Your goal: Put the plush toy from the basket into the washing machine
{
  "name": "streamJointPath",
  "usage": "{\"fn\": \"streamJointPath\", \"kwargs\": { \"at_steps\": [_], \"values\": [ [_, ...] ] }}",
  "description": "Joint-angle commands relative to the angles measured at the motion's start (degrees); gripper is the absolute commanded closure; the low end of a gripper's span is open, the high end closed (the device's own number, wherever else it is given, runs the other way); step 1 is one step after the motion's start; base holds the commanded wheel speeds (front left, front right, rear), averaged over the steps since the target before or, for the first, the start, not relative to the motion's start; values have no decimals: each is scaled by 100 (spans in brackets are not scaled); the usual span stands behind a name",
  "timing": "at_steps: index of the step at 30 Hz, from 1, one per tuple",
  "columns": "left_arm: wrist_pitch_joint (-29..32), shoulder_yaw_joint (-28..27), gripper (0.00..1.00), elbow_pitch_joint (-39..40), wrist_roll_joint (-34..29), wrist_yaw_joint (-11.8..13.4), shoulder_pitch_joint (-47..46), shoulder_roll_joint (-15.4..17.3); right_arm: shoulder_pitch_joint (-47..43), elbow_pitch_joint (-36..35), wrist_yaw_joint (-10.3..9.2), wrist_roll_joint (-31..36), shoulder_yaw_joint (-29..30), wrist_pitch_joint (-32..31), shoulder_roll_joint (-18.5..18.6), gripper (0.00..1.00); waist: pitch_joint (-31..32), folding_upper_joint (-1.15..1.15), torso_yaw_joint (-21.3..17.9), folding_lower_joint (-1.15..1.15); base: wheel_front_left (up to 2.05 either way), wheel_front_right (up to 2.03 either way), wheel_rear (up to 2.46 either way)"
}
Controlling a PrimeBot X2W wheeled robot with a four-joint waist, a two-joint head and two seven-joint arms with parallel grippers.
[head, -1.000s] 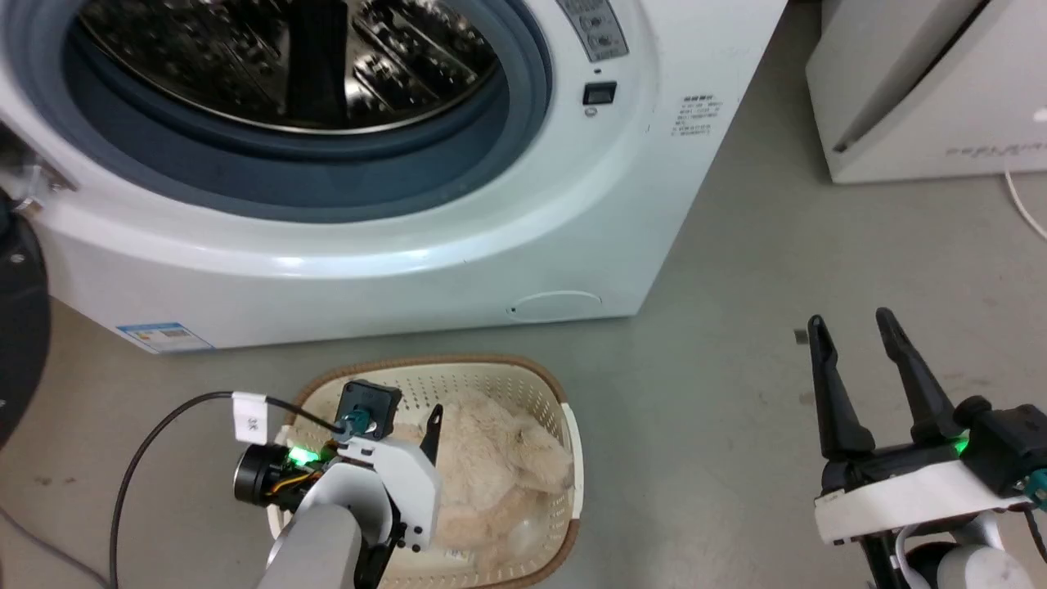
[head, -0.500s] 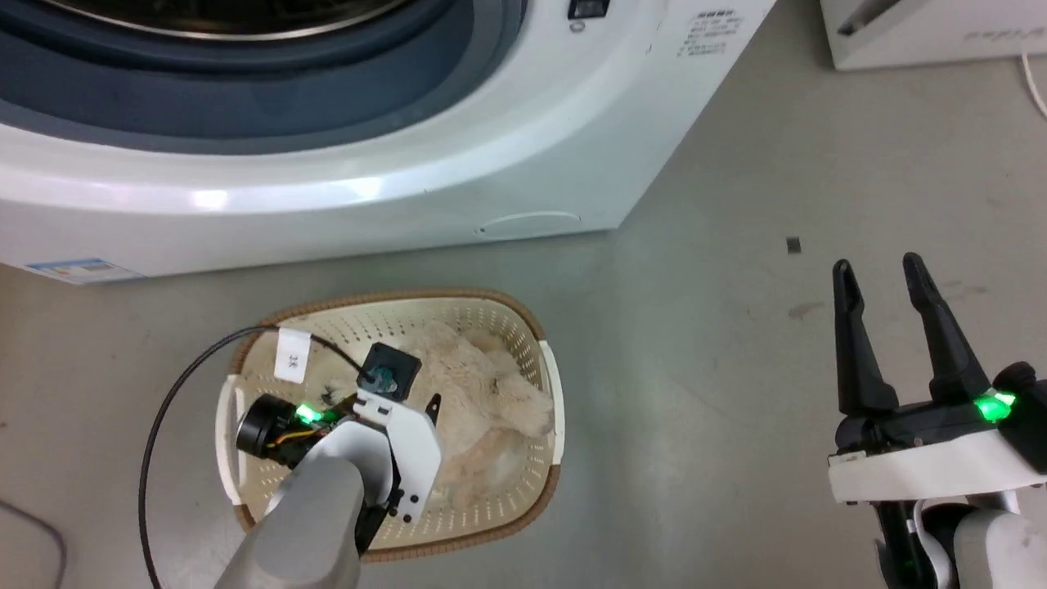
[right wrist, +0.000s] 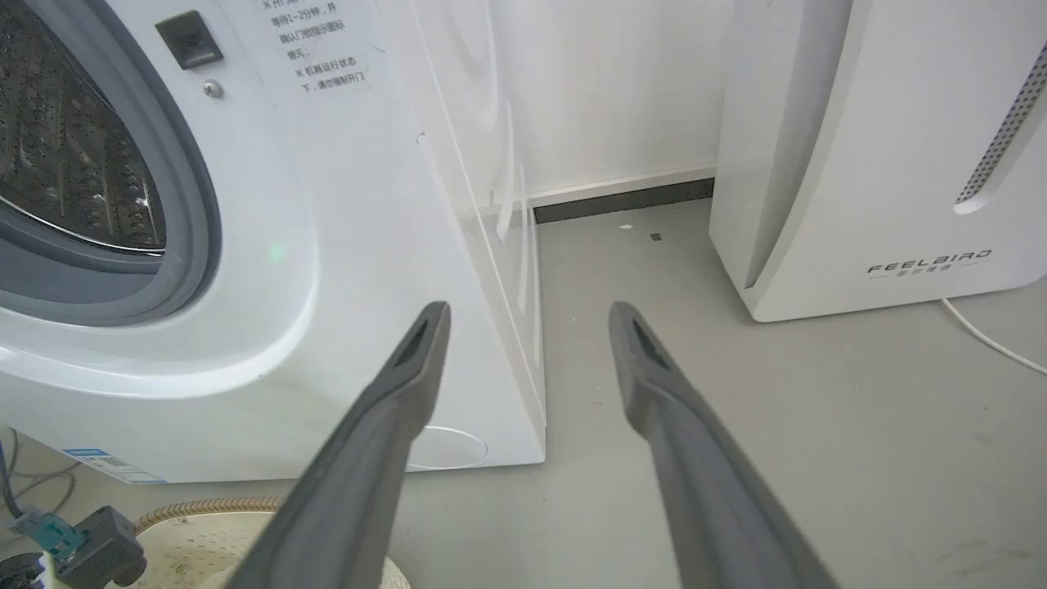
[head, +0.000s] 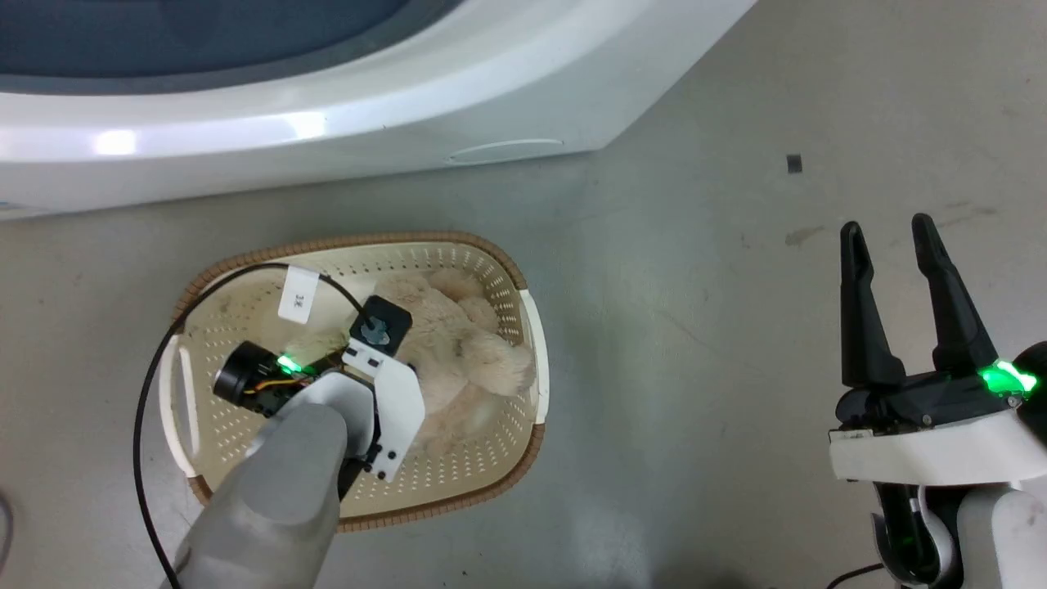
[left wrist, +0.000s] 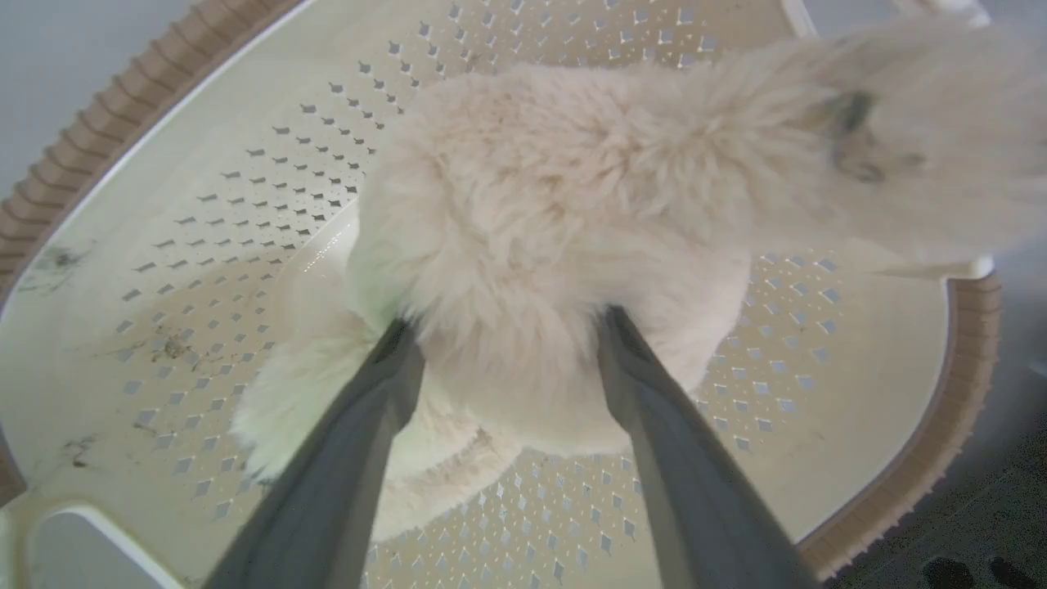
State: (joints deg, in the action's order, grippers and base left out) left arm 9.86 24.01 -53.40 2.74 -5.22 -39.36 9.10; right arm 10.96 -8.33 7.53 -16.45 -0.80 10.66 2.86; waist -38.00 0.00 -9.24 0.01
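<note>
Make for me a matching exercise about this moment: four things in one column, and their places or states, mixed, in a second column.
1. plush toy
2. basket
3. left gripper
4. right gripper

A. open, over the bare floor
B. lies inside the basket
C. stands on the floor before the washing machine
D. open, one finger on each side of the plush toy

Pairs: 1-B, 2-C, 3-D, 4-A.

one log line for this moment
left gripper: open, astride plush toy in basket | right gripper: open, over floor | washing machine: toy not in yet
</note>
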Motion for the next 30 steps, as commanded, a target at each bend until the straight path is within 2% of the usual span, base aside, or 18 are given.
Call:
{"fn": "streamJointPath", "kwargs": {
  "at_steps": [1, 16, 17, 18, 30],
  "values": [
    [81, 105, 0, -201, 31, -24, -171, 54, 137, -67, -3, -103, -21, 59, 1, 0, -148, 0, -59, -1, 0, 0, 0],
    [253, 553, 0, -1086, 248, -77, -834, 119, 372, -57, -4, -429, -129, 238, 1, 0, -681, 0, -245, -1, 0, 0, 0],
    [264, 612, 20, -1145, 237, -84, -859, 131, 379, -52, -4, -454, -134, 250, 1, 0, -690, 0, -261, -1, 0, 0, 0],
    [227, 680, 99, -1204, 213, -87, -896, 146, 386, -43, -4, -478, -134, 261, 1, 0, -687, 0, -273, -1, 0, 0, 0],
    [82, 1078, 100, -1853, 383, -169, -1155, 171, 481, 62, -4, -647, -170, 393, 1, 0, -573, 0, -277, -1, 0, 0, 0]
  ]
}}
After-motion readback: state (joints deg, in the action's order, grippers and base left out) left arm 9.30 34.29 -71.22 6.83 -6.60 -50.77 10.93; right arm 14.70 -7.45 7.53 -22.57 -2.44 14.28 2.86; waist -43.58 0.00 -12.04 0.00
